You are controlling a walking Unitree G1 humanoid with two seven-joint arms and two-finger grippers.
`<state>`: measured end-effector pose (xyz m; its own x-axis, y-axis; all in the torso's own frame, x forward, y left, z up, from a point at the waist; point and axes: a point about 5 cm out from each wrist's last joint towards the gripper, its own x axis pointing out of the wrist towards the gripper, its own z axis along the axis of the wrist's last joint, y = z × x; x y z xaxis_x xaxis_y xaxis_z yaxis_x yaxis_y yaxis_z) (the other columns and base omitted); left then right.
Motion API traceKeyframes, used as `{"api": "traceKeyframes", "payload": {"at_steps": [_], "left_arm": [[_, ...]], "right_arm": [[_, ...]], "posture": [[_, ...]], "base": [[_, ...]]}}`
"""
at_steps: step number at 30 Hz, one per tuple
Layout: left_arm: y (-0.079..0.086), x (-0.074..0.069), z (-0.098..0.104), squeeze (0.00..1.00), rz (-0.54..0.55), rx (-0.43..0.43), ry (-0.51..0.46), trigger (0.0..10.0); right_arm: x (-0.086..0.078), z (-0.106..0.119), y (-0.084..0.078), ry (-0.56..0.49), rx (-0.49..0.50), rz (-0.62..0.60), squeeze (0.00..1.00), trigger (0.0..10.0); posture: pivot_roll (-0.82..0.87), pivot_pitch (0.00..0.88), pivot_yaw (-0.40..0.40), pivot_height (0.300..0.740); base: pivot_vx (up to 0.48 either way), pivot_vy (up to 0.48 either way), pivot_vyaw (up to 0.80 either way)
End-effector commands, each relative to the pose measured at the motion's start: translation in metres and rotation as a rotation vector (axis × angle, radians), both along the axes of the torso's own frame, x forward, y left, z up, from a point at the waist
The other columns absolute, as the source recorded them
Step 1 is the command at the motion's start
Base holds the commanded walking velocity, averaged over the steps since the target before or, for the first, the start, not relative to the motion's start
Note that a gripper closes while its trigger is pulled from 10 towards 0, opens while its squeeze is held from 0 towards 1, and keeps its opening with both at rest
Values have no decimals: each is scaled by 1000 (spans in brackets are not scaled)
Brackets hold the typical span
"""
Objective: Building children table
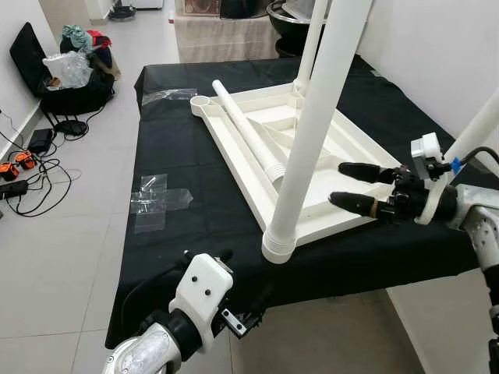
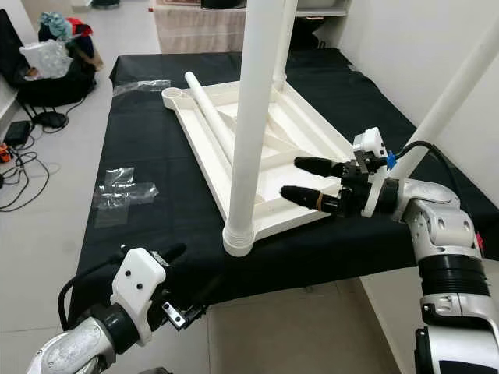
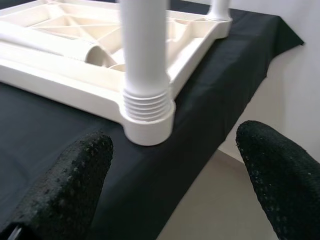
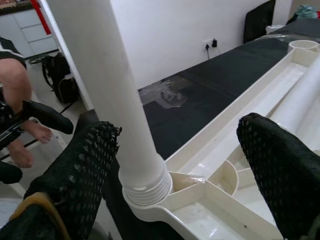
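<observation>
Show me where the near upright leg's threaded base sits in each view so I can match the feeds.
Left eye view: threaded base low centre, at the tabletop's near corner.
Right eye view: threaded base left of centre.
Left wrist view: threaded base centre, above both fingers.
Right wrist view: threaded base low centre, between the fingers.
Shared landmark: black cloth edge beside that corner.

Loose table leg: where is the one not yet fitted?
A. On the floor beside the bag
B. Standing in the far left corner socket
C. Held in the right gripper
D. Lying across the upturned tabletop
D. The loose leg lies flat across the underside of the white tabletop, while the right gripper is open near the tabletop's edge, holding nothing.
</observation>
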<state>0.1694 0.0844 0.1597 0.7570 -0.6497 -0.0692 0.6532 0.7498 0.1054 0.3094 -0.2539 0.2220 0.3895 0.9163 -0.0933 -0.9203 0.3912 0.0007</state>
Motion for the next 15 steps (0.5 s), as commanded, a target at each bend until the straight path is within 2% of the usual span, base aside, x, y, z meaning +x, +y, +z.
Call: {"api": "traceKeyframes", "payload": {"at_steps": [1, 9, 15], "left_arm": [[0, -1, -3, 0, -16, 23, 3, 10000], [0, -1, -3, 0, -8, 25, -14, 10000], [1, 0, -3, 0, -4, 26, -24, 10000]], "right_arm": [[-2, 3, 0, -10, -10, 32, 0, 10000], [1, 13, 12, -112, 10, 107, 0, 10000], [1, 16, 22, -122, 45, 172, 0, 10000]], "posture": [[59, 96, -48, 740], [66, 94, -44, 740], [69, 88, -44, 740]], "base": [[0, 0, 0], [0, 0, 0], [0, 0, 0]]}}
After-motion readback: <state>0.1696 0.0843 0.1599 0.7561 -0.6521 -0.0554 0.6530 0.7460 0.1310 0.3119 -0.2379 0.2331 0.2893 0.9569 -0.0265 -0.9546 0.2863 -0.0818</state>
